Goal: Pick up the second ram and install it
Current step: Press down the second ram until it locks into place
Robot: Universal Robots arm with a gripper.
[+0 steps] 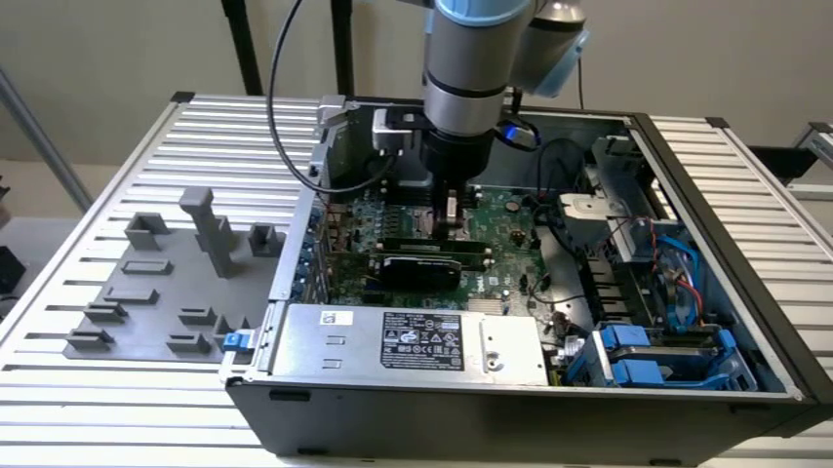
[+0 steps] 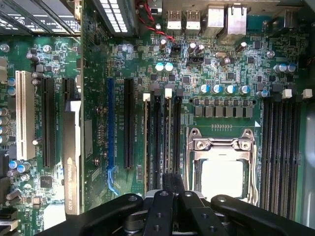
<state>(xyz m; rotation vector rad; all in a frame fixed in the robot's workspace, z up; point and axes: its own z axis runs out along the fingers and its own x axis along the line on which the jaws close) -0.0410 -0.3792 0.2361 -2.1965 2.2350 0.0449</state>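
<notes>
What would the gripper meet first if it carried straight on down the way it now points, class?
Probably the memory slots beside the CPU socket: the gripper points at them, though depth is unclear.

Below the gripper (image 2: 172, 209), whose black links look like matt plastic or coated metal, the motherboard (image 2: 221, 64) is glossy green board. Just beside the gripper, the CPU socket (image 2: 222, 167) frame is bright bare metal. The computer case (image 1: 521, 409) is dull grey sheet metal; the ribbed table (image 1: 92, 390) around it is pale, satiny metal.
</notes>
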